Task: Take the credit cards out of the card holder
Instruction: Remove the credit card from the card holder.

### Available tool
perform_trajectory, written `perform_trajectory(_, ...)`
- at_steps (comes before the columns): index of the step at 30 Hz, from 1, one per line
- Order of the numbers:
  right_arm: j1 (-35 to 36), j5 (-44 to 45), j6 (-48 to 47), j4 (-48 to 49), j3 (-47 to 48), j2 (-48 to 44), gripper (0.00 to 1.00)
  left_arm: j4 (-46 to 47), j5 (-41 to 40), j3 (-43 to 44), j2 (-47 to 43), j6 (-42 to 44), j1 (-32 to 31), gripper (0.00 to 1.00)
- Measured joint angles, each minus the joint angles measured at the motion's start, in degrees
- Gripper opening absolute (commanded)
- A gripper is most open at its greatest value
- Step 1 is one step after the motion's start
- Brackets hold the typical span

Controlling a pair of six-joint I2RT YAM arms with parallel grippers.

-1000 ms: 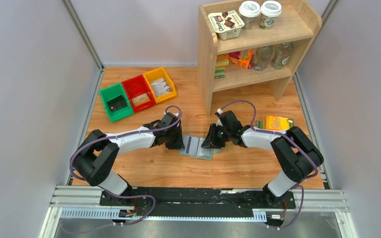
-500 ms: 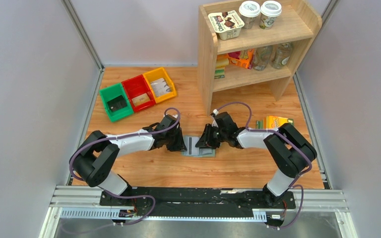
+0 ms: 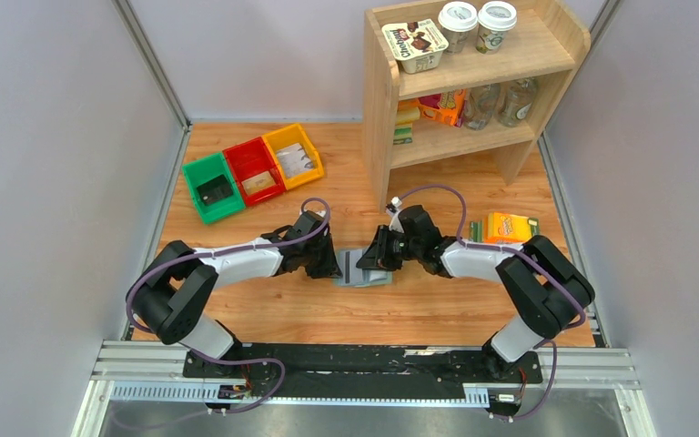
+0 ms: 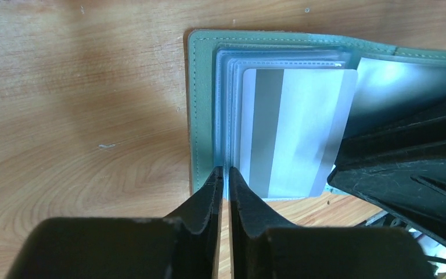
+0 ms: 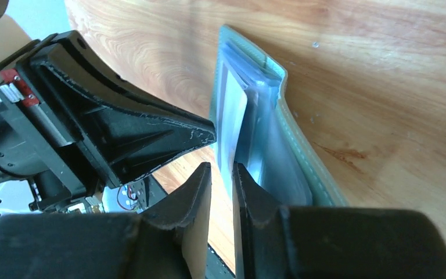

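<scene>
Two fingers of the left gripper (image 4: 223, 174) are seen drawn almost together, w/ only a sliver btwn them. A pale sleeve edge of the card holder (image 4: 200, 116) is pinched there, at the holder's near edge. The right gripper (image 5: 220, 174) is held narrow but not closed. The edge of a white card (image 5: 232, 116) stands in its gap, close to one finger; whether the card is actually pressed can't be told.

The card is seen uppermost on the stack of clear sleeves. Its grey stripe is laid across the holder's long axis.

The holder is found on the wooden table (image 4: 81, 116) directly btwn the two grippers, approx. mid-width of the table and nearer than the shelf's left side. It lies opened, w/ its long axis run left-right in the top view, from one gripper to the other and slightly tilted. The stitched grey-green leaf on the left arm's side is laid flat on the wood. The leaf on the right arm's side is mostly covered by that gripper in the left wrist view. In the right wrist view its rim is seen edge-on and curved.

Further out, an orange carton (image 3: 507, 226) is seen just beside the right arm, well apart from the holder. A wooden shelf unit (image 3: 378, 109) is placed at the far right. A green bin (image 3: 191, 187), a red bin (image 3: 241, 146) and a yellow bin (image 3: 282, 130) are lined up touching at the far left.
</scene>
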Motion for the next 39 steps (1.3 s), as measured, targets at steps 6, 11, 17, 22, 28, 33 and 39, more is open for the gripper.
perform_trajectory(6, 0.07, -1.27, 0.07, 2.01, -0.81, -0.63, 0.19, -0.04, 0.00, 0.00, -0.15, 0.00, -0.15, 0.11)
perform_trajectory(11, 0.07, -2.05, 0.61, 5.40, -0.90, 2.29, 0.20, -0.33, -0.02, 0.00, -0.22, 0.07, -0.15, 0.11)
perform_trajectory(17, 0.09, -2.58, 1.64, 8.68, -0.90, 6.82, 0.21, -1.09, -0.48, 0.00, -0.37, 0.22, -0.24, 0.10)
perform_trajectory(22, 0.04, -3.54, 2.21, 10.91, -0.85, 7.54, 0.21, -1.66, -0.92, 0.00, -0.44, 0.22, -0.24, 0.09)
perform_trajectory(28, -0.70, -5.46, 4.24, 15.39, -2.32, 7.58, 0.20, -2.16, -2.08, -0.13, -0.46, 0.02, -0.37, 0.07)
perform_trajectory(33, -1.97, -7.80, 6.14, 19.58, -4.81, 7.58, 0.17, -1.68, -2.43, -0.42, -0.44, -0.35, -0.61, 0.06)
perform_trajectory(39, -2.38, -9.60, 6.99, 22.69, -5.60, 7.56, 0.16, -1.29, -2.40, -0.66, -0.44, -0.74, -0.59, 0.05)
